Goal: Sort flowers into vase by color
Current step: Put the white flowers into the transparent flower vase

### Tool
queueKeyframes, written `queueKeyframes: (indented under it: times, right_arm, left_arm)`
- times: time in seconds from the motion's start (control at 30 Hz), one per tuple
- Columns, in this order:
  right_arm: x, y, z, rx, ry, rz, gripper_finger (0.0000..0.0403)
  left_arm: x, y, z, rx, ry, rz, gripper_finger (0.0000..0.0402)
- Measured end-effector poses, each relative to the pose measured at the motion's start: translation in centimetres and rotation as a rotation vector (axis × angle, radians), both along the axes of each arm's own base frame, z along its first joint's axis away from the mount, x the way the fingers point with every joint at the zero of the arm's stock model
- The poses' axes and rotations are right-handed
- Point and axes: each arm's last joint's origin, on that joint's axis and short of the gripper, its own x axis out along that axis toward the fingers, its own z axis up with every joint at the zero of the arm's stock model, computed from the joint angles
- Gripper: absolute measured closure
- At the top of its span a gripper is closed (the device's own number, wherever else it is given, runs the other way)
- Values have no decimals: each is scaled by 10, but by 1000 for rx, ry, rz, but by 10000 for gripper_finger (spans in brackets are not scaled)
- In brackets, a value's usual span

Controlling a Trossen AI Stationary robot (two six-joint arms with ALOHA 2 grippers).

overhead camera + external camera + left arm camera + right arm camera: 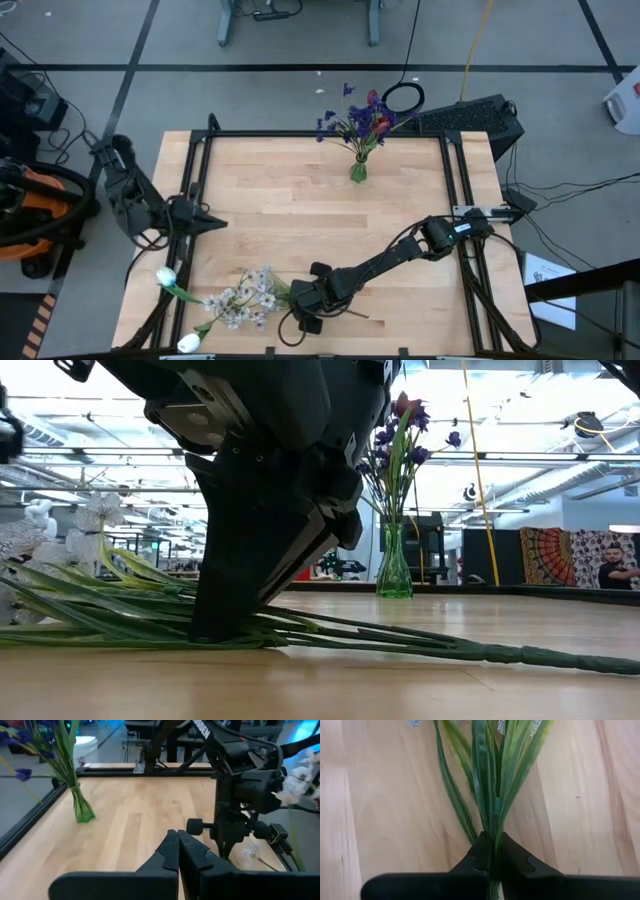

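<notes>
A green glass vase (358,171) stands near the table's far edge and holds purple-blue sprays and a dark red bud (377,112); it also shows in the low view (393,568) and the left wrist view (82,810). A white blossom spray (242,298) lies flat near the near edge, with two white buds (165,277) to its left. My right gripper (301,299) is down on the spray's green stems and shut on them. My left gripper (177,849) is shut and hovers at the table's left edge (207,222). My right gripper pinches the white spray's bundle of green stems and leaves (495,827) between its two fingers (480,854), just below where the leaves fan out. The fingers come from above, pointing down, across the stems. The stems lie flat on the table (420,635), with the fingertips at the tabletop (215,632).
The right arm (400,255) stretches low across the table's near right part. Bare wood lies in the table's middle (300,200) between the vase and the spray. A black frame rail (320,133) runs round the table. A person (612,572) stands far off in the room.
</notes>
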Motion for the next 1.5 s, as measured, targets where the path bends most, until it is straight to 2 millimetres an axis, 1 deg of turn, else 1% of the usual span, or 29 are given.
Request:
queueKeyframes:
  times: [0.1,0.23,0.3,0.4,0.43,0.57,0.63,0.7,0.83,0.9,0.97,1.03,1.1,1.2,1.27,1.33,1.4,1.5]
  right_arm:
    - [-5,-3,8,-28,22,-47,396]
    - [-23,-15,23,-227,101,-98,397]
    - [-31,-22,35,-285,143,-104,397]
    - [-42,-31,57,-320,184,-112,397]
    - [-46,-33,61,-333,191,-125,397]
    - [-65,-39,68,-346,185,-233,397]
    - [-79,-40,77,-338,138,-305,397]
    - [-94,-39,84,-305,63,-364,397]
    - [-125,-44,87,-257,-135,-425,399]
    - [-143,-56,89,-253,-247,-472,401]
    - [-157,-72,87,-229,-355,-519,401]
    - [-166,-91,82,-180,-468,-524,402]
    - [-168,-108,82,-105,-651,-501,402]
    - [-170,-132,87,-9,-991,-412,402]
    - [-175,-148,88,8,-1184,-358,402]
    - [-178,-162,93,-10,-1334,-321,402]
    - [-176,-173,98,-50,-1413,-260,402]
    - [-163,-183,107,-78,-1428,-144,403]
  left_arm:
    - [10,3,1,6,12,6,402]
    - [29,6,2,36,27,-5,402]
    - [41,9,-1,67,53,6,402]
    - [60,16,-7,84,118,-8,402]
    - [67,18,-10,84,137,-22,402]
    - [90,31,-15,63,163,-51,402]
    - [98,38,-16,59,151,-59,402]
    - [105,43,-15,52,124,-85,402]
    - [116,50,-13,20,62,-138,402]
    - [121,55,-12,12,38,-136,402]
    - [127,59,-13,7,22,-118,402]
    - [132,63,-15,2,20,-103,402]
    - [137,65,-16,-11,15,-91,402]
    - [143,67,-19,-29,14,-79,402]
    - [148,67,-20,-46,2,-72,402]
    - [153,67,-19,-44,-35,-74,402]
    - [158,68,-17,-40,-84,-75,402]
    - [166,68,-14,-32,-158,-73,402]
